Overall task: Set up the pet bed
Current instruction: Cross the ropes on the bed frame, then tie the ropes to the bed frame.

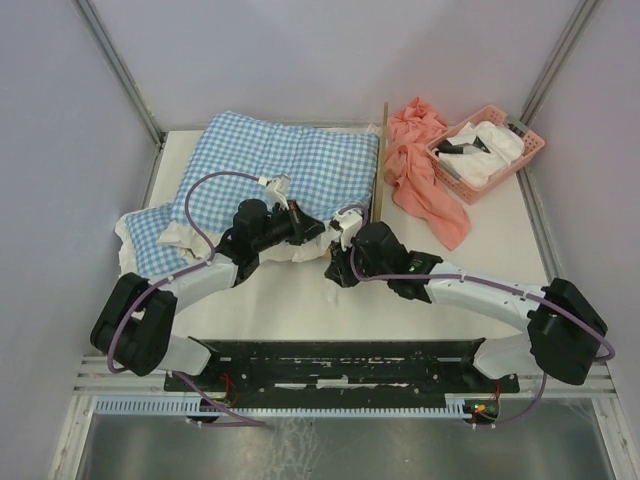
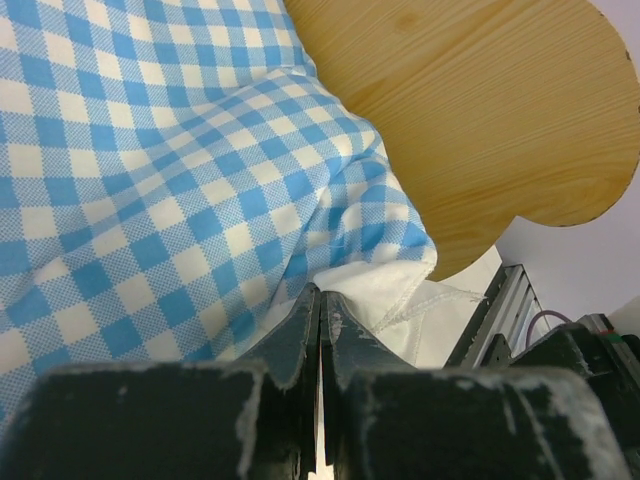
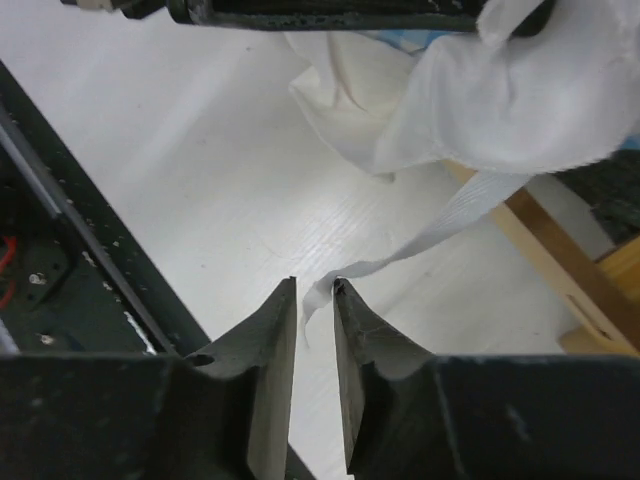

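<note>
The blue-and-white checked cushion (image 1: pixel 280 165) lies draped over the pet bed, of which only the headboard's thin wood edge (image 1: pixel 383 160) shows from above. In the left wrist view the wavy headboard (image 2: pixel 480 120) stands behind the cushion (image 2: pixel 150 180). My left gripper (image 1: pixel 298 228) (image 2: pixel 320 295) is shut on the cushion's near edge, where check meets white frill. My right gripper (image 1: pixel 338 268) (image 3: pixel 315 285) hovers over the table with its jaws slightly open. The loose end of a white ribbon (image 3: pixel 440 225) hangs between its tips, touching one finger. A wooden bed rail (image 3: pixel 560 260) shows under the frill (image 3: pixel 480 110).
A pink cloth (image 1: pixel 425 175) lies crumpled right of the headboard. Beyond it at the back right stands a pink basket (image 1: pixel 535 145) with white cloth and dark items inside. A smaller checked piece (image 1: pixel 150 235) sits at the left. The black base bar (image 1: pixel 340 360) runs along the near edge.
</note>
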Controlling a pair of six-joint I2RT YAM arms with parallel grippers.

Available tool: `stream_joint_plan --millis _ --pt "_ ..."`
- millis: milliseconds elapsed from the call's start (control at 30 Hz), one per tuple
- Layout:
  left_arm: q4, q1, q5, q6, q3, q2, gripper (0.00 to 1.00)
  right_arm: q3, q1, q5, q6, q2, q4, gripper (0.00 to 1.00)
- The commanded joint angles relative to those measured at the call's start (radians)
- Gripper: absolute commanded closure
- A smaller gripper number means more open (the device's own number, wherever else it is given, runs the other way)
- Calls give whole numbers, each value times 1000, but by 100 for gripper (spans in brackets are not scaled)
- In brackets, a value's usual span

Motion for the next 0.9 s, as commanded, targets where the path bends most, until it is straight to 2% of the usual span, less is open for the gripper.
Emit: stream_joint_plan --millis 0,133,200,267,333,467,700,867 --pt "69 5 -2 -23 -11 13 97 -21 5 -126 162 22 218 65" --pt "77 6 -4 -24 -18 18 97 -82 9 -128 142 43 328 53" --pt "78 5 -4 -26 -22 21 97 -92 14 -62 60 51 266 46" --pt "78 6 -2 -23 -26 22 97 -105 22 52 -26 54 200 44" --pt "78 5 -6 -19 -32 20 97 -154 24 161 -68 57 234 43" --pt "70 7 -27 1 -35 29 97 -252 40 241 -116 112 480 44" --pt "47 8 -42 21 -20 31 97 -251 67 326 -56 231 676 49" --pt "60 7 -33 13 -18 41 97 -218 167 540 -13 299 767 48"
